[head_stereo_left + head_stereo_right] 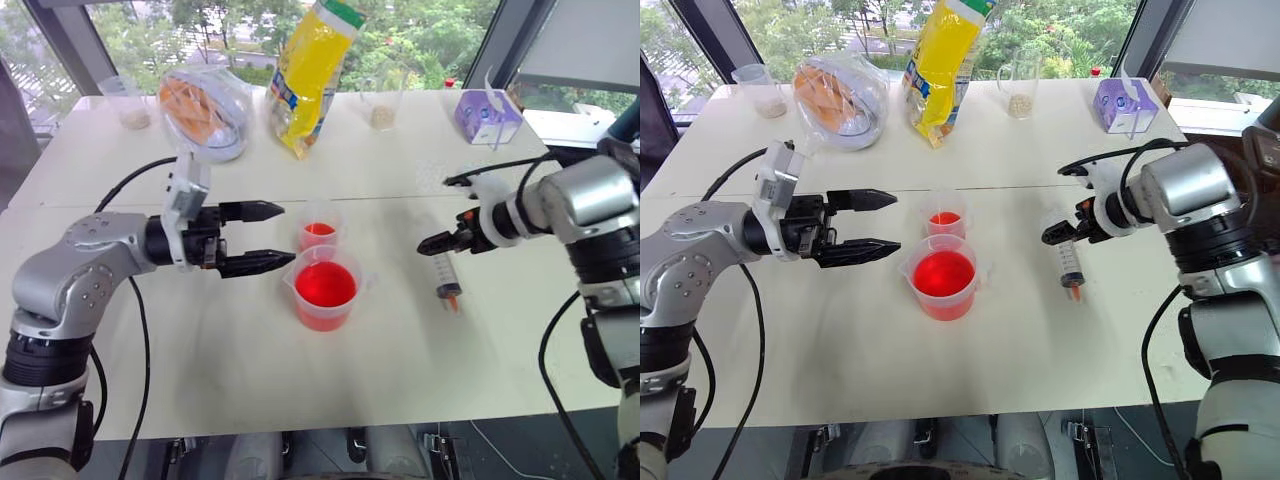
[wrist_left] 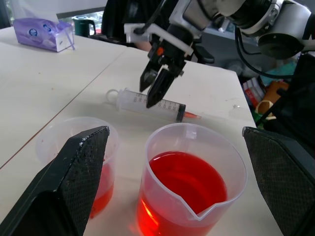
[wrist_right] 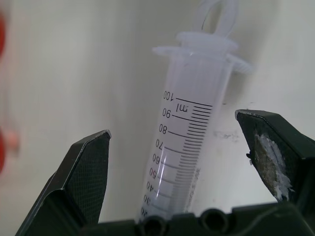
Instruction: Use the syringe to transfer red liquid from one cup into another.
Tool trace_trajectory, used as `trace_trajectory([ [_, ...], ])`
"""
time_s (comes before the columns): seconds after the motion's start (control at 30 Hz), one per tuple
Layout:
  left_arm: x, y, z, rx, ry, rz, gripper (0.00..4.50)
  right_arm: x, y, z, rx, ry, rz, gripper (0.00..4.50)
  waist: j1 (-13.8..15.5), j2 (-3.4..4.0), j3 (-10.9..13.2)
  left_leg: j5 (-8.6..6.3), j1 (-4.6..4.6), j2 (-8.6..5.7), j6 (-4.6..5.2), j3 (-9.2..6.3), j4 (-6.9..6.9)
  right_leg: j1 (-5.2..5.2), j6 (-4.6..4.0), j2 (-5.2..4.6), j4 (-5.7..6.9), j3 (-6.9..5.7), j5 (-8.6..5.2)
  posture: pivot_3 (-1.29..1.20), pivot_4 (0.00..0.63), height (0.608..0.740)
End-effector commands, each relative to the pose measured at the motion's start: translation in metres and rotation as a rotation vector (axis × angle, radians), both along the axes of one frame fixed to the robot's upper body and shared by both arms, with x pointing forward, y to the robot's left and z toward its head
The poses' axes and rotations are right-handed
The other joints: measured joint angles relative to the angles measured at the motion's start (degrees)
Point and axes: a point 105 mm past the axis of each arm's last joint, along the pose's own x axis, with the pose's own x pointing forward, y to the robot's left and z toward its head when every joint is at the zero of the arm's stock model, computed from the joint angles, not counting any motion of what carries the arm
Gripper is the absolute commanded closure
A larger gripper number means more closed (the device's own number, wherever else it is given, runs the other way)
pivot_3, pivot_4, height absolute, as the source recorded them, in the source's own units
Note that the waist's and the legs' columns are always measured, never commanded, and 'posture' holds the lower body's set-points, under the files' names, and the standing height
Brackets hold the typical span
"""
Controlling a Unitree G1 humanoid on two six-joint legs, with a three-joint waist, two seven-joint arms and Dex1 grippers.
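1. Between the right gripper's (image 1: 432, 243) jaws sits the syringe (image 1: 441, 267), flat on the bench (image 1: 200, 350). The jaws are spread wide, one black finger on each side of the barrel, neither clearly touching it. Whether the fingertips reach the bench is hard to make out.
2. Just one syringe: clear barrel with printed scale marks, white plunger ring toward the far end, orange-red tip (image 1: 452, 297) pointing at the near edge. The lower part of the barrel is cut off in the right wrist view.
3. The right arm comes in from the right side, wrist bent, gripper angled down and toward the cups.
4. The left gripper (image 1: 270, 237) has its jaws wide too, holding nothing. It lies level, pointing right, tips just beside the two red cups.
5. Two cups with red liquid (image 1: 325, 284): the wide spouted beaker (image 1: 326, 290) nearer the front, and the small narrow cup (image 1: 320, 227) just behind it. They look almost touching, can't say for sure.
6. Farther back there are two clear cups with beige grains (image 1: 126, 101) (image 1: 382, 109), one yellow bag (image 1: 312, 70), one clear bag with orange stuff inside (image 1: 206, 110), and one purple tissue pack (image 1: 487, 117).
7. The yellow bag's top is cut off by the frame edge.
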Motion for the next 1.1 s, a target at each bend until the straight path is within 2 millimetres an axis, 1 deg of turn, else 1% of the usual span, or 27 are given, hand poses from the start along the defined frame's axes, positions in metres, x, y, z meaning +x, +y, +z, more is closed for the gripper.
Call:
trace_trajectory([
  [0.03, -0.005, -0.003, 0.008, -0.007, -0.049, -0.009, 0.00, 0.011, 0.000, -0.004, -0.035, -0.034, -0.008, 0.06, 0.0, 0.00, 0.0, 0.00, 0.00, 0.00, 0.00, 0.00, 0.00, 0.00, 0.00, 0.00, 0.00, 0.00, 0.00, 0.00, 0.150, 0.740],
  [0.2, -0.007, -0.004, 0.007, -0.008, -0.048, 0.000, 0.00, 0.019, 0.002, -0.019, -0.077, -0.014, -0.012, 0.06, -0.2, -0.10, -0.1, 0.00, 0.06, 0.01, 0.00, -0.01, 0.00, 0.05, 0.00, 0.02, 0.02, 0.00, 0.00, 0.00, 0.150, 0.740],
  [0.23, -0.008, -0.004, 0.007, -0.009, -0.047, 0.003, 0.00, 0.019, 0.002, -0.022, -0.086, -0.008, -0.010, 0.28, -0.2, -0.10, -0.1, 0.00, 0.10, 0.01, 0.00, -0.01, 0.01, 0.09, 0.00, 0.02, 0.02, 0.00, 0.00, 0.00, 0.150, 0.740],
  [0.3, -0.008, -0.004, 0.007, -0.011, -0.044, 0.007, 0.00, 0.019, 0.001, -0.026, -0.099, 0.005, -0.002, 0.86, -0.2, -0.11, -0.1, 0.01, 0.14, 0.01, -0.01, 0.00, 0.03, 0.14, -0.02, 0.02, 0.02, 0.00, 0.02, 0.00, 0.150, 0.740],
  [0.43, -0.009, -0.003, 0.006, -0.012, -0.039, 0.014, 0.00, 0.017, 0.003, -0.031, -0.105, 0.028, 0.012, 2.90, -0.2, -0.14, -0.1, 0.02, 0.16, 0.01, -0.03, -0.03, 0.05, 0.15, -0.04, 0.04, 0.03, 0.00, 0.03, 0.00, 0.150, 0.740],
  [0.47, -0.009, -0.003, 0.006, -0.012, -0.038, 0.016, 0.00, 0.016, 0.004, -0.031, -0.101, 0.032, 0.016, 3.12, -0.2, -0.14, -0.1, 0.02, 0.17, 0.02, -0.03, -0.03, 0.05, 0.15, -0.04, 0.05, 0.03, 0.00, 0.03, 0.00, 0.150, 0.740],
  [0.57, -0.008, 0.001, 0.007, -0.007, -0.038, 0.022, 0.00, 0.015, 0.008, -0.028, -0.084, 0.033, 0.021, 3.12, -0.2, -0.14, -0.1, 0.02, 0.16, 0.02, -0.03, -0.04, 0.04, 0.15, -0.04, 0.08, 0.04, -0.01, 0.03, 0.00, 0.150, 0.740],
  [0.67, -0.006, 0.004, 0.010, -0.005, -0.046, 0.029, 0.00, 0.017, 0.009, -0.018, -0.044, 0.001, 0.007, 3.12, -0.2, -0.14, -0.1, 0.02, 0.16, 0.02, -0.03, -0.05, 0.03, 0.14, -0.04, 0.09, 0.04, -0.01, 0.03, 0.00, 0.150, 0.740],
  [0.7, -0.006, 0.005, 0.012, -0.007, -0.048, 0.032, 0.00, 0.018, 0.011, -0.011, -0.026, -0.023, 0.007, 3.12, -0.2, -0.13, -0.1, 0.02, 0.15, 0.02, -0.03, -0.05, 0.03, 0.13, -0.04, 0.09, 0.03, -0.02, 0.03, 0.00, 0.150, 0.740],
  [0.77, -0.005, 0.006, 0.016, -0.008, -0.056, 0.037, 0.00, 0.021, 0.023, 0.018, 0.079, -0.142, 0.054, 3.12, -0.1, -0.10, -0.1, 0.02, 0.12, 0.02, -0.03, -0.04, 0.03, 0.10, -0.04, 0.09, 0.03, -0.01, 0.03, 0.00, 0.150, 0.740],
  [0.8, -0.005, 0.007, 0.018, -0.008, -0.062, 0.041, 0.00, 0.021, 0.031, 0.036, 0.137, -0.223, 0.102, 3.12, -0.1, -0.03, 0.0, 0.02, 0.08, 0.03, -0.03, -0.05, 0.03, 0.06, -0.04, 0.08, 0.03, -0.01, 0.03, 0.00, 0.150, 0.740],
  [0.83, -0.003, 0.008, 0.020, -0.008, -0.070, 0.047, 0.00, 0.019, 0.040, 0.059, 0.205, -0.341, 0.170, 3.12, 0.0, 0.00, 0.0, 0.02, 0.05, 0.03, -0.03, -0.04, 0.03, 0.03, -0.03, 0.07, 0.04, -0.01, 0.04, 0.00, 0.150, 0.740],
  [0.87, -0.002, 0.010, 0.022, -0.008, -0.075, 0.052, 0.00, 0.015, 0.049, 0.079, 0.264, -0.442, 0.228, 3.12, 0.0, 0.00, 0.0, 0.02, 0.02, 0.03, -0.03, -0.04, 0.01, 0.00, -0.03, 0.07, 0.03, -0.01, 0.04, 0.00, 0.150, 0.740],
  [0.9, -0.001, 0.011, 0.024, -0.009, -0.079, 0.056, 0.00, 0.010, 0.055, 0.094, 0.315, -0.519, 0.270, 3.12, 0.0, 0.00, 0.0, 0.02, 0.01, 0.03, -0.03, -0.04, 0.01, -0.01, -0.03, 0.07, 0.03, -0.02, 0.04, 0.00, 0.150, 0.740],
  [0.97, 0.001, 0.014, 0.029, -0.016, -0.084, 0.059, 0.00, -0.002, 0.066, 0.114, 0.383, -0.632, 0.340, 3.12, 0.0, -0.01, 0.0, 0.02, 0.02, 0.03, -0.03, -0.05, -0.02, 0.00, -0.02, 0.07, 0.03, -0.03, 0.04, 0.00, 0.150, 0.740],
  [1.03, 0.003, 0.014, 0.033, -0.020, -0.088, 0.056, 0.00, -0.015, 0.081, 0.140, 0.492, -0.812, 0.430, 3.12, 0.0, -0.08, -0.1, 0.02, 0.04, 0.03, -0.03, -0.07, -0.03, 0.02, -0.02, 0.08, 0.03, -0.06, 0.04, 0.00, 0.150, 0.740],
  [1.1, 0.006, 0.013, 0.035, -0.019, -0.091, 0.049, 0.00, -0.032, 0.090, 0.153, 0.573, -0.913, 0.502, 3.12, 0.1, -0.08, -0.1, 0.02, 0.05, 0.04, -0.03, -0.10, -0.03, 0.06, -0.02, 0.07, 0.02, -0.08, 0.04, 0.00, 0.150, 0.740],
])
